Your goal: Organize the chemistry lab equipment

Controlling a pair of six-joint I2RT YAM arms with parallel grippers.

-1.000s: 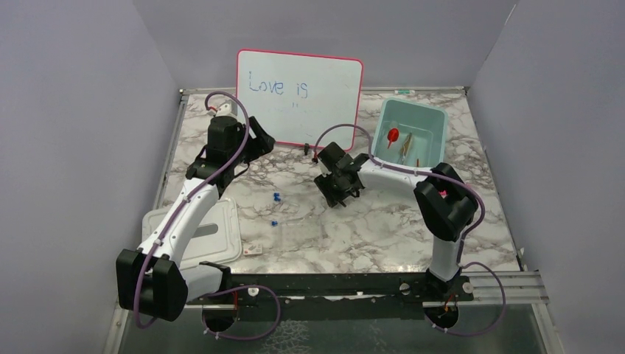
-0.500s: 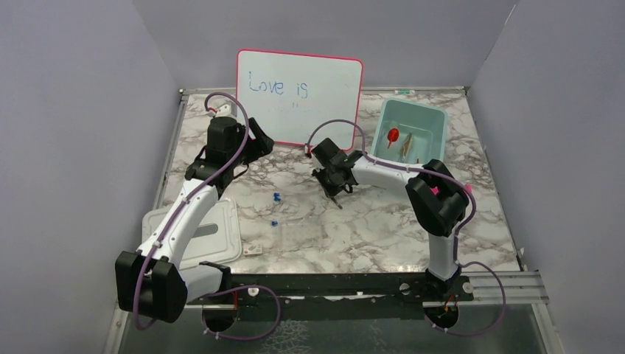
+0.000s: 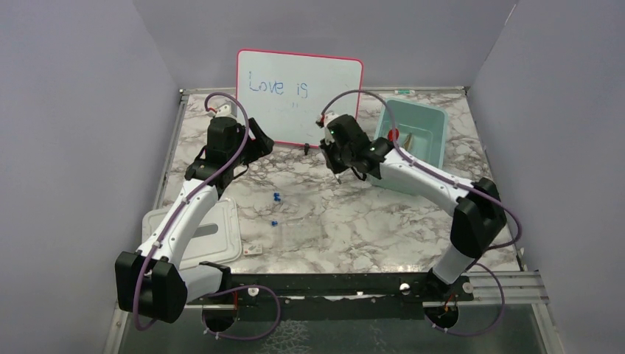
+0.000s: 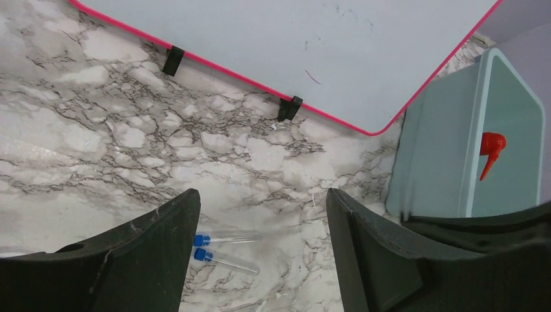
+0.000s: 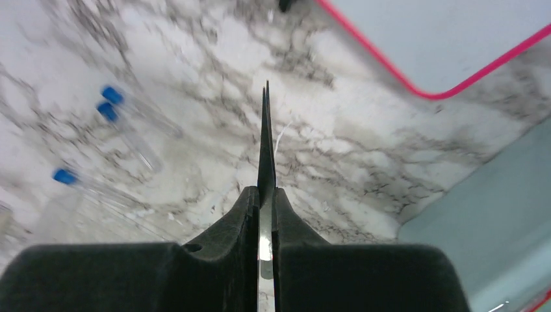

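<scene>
One marble table [image 3: 413, 221] carries one pink-framed whiteboard [image 3: 298, 96], one teal bin [image 4: 429, 149] holding one red-nozzled bottle [image 4: 490, 144], and three loose blue-capped tubes [image 5: 107, 110]. Right jaws are clenched on one thin metal tool [image 5: 265, 149] above the table beside the bin. Left jaws stand released, empty.

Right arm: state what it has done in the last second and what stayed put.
The right gripper closed on a thin pointed metal tool and lifted it back toward the whiteboard, next to the teal bin. The left gripper, open, the blue-capped tubes and the bin stayed put.
</scene>
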